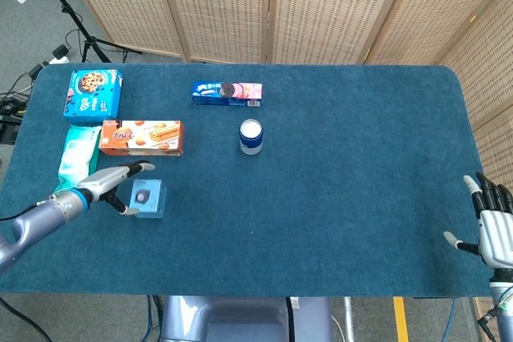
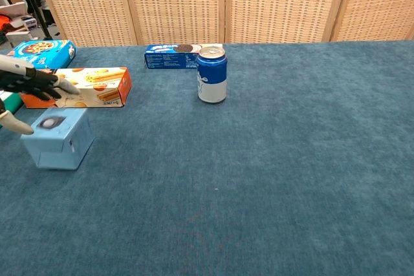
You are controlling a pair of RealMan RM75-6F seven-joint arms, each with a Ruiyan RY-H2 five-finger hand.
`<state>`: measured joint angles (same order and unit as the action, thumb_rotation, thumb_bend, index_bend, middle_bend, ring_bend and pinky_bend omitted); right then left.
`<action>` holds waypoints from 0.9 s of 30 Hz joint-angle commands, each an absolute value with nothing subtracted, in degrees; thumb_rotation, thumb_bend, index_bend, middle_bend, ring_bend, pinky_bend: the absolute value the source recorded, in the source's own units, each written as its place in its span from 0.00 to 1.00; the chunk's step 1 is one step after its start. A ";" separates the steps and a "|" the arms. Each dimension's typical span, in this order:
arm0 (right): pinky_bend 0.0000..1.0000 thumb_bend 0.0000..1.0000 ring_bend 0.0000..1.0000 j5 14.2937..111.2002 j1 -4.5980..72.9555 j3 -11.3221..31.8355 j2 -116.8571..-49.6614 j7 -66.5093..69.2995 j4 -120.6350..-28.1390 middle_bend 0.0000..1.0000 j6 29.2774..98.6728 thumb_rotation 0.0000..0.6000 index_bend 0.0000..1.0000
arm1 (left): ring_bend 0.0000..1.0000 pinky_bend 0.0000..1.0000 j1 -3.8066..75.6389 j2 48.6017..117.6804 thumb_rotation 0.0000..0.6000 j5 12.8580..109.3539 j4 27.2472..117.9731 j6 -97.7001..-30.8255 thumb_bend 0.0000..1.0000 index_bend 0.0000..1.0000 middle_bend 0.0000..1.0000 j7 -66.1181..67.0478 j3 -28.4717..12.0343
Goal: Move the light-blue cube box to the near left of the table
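Observation:
The light-blue cube box (image 1: 149, 199) (image 2: 58, 139) stands on the blue table (image 1: 337, 198), left of centre and a little back from the near edge, with a round dark mark on its top face. My left hand (image 1: 112, 183) (image 2: 27, 85) is just to its left, fingers spread apart and stretched toward it, holding nothing. In the chest view the fingers (image 2: 61, 84) reach over the box's far side and the thumb lies low at its left. My right hand (image 1: 490, 227) hangs open off the table's near right corner, seen only in the head view.
Behind the cube lie an orange biscuit box (image 1: 142, 137) (image 2: 84, 86) and a pale wipes pack (image 1: 78, 158). A blue cookie box (image 1: 93, 92) (image 2: 39, 53) sits far left. An Oreo box (image 1: 227, 92) (image 2: 174, 55) and a blue can (image 1: 251, 136) (image 2: 211, 74) stand mid-table.

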<state>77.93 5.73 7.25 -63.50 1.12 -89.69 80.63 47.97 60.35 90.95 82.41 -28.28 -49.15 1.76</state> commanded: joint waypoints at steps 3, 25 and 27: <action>0.00 0.00 0.00 78.08 5.65 7.18 -63.37 1.26 -89.83 0.00 80.77 1.00 0.00 | 0.00 0.00 43.60 62.60 1.00 88.01 81.42 -36.92 0.20 0.00 0.00 -41.61 0.40; 0.00 0.00 0.00 78.07 5.54 7.13 -62.75 2.78 -89.83 0.00 80.47 1.00 0.00 | 0.00 0.00 35.40 72.52 1.00 79.36 78.14 -47.40 0.20 0.00 0.00 -10.64 0.28; 0.00 0.00 0.00 77.94 5.58 7.17 -62.73 2.85 -89.78 0.00 80.33 1.00 0.00 | 0.00 0.01 35.18 74.26 1.00 79.17 77.03 -48.70 0.21 0.00 0.00 -10.27 -0.47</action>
<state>77.97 5.57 7.16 -62.74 2.83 -89.80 80.36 35.46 73.17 79.53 77.82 -47.75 -10.71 0.17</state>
